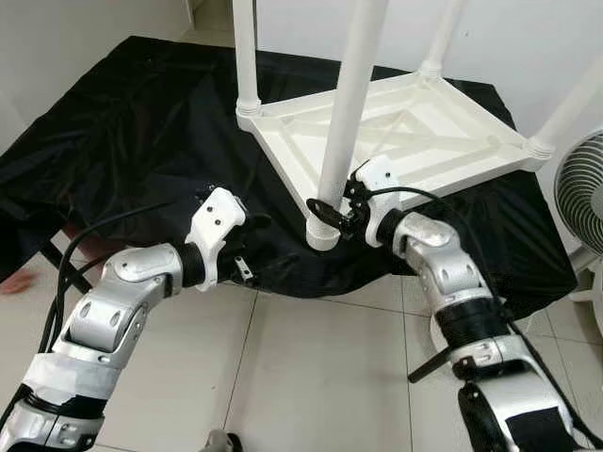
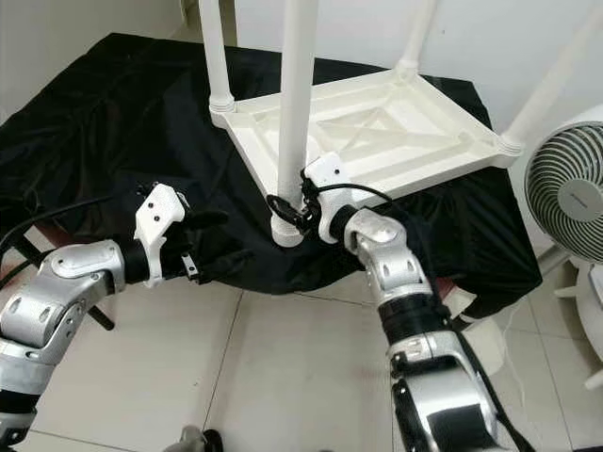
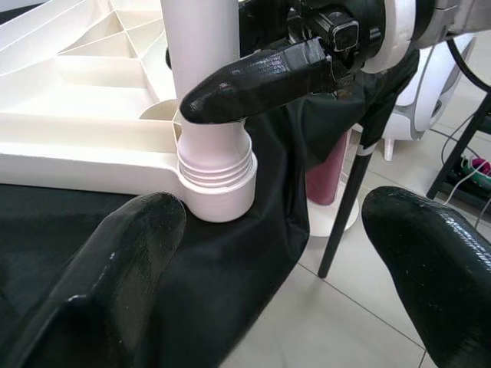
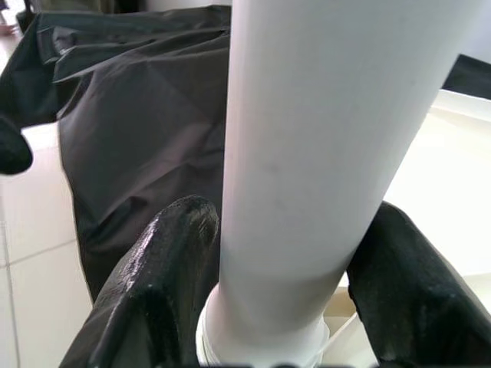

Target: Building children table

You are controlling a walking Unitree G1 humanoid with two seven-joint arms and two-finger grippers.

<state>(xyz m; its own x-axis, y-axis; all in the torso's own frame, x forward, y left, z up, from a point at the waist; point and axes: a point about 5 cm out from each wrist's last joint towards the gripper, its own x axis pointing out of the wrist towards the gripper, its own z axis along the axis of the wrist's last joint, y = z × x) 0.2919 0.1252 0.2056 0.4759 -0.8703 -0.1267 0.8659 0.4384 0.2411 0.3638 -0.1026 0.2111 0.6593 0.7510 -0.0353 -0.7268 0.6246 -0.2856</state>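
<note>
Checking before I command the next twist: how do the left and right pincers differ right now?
The right pincer is shut on the near white table leg, just above its threaded socket; the left pincer is open and holds nothing. The right one is at the upturned tabletop; the left one hangs off to the side, by the black cloth's edge, aimed toward that same leg. Both have two black fingers on a white mount.

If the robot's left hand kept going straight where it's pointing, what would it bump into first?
Probably the near table leg at its corner socket, where the right gripper already holds it. The left gripper is open and aimed roughly there, though its exact line is hard to judge.
</note>
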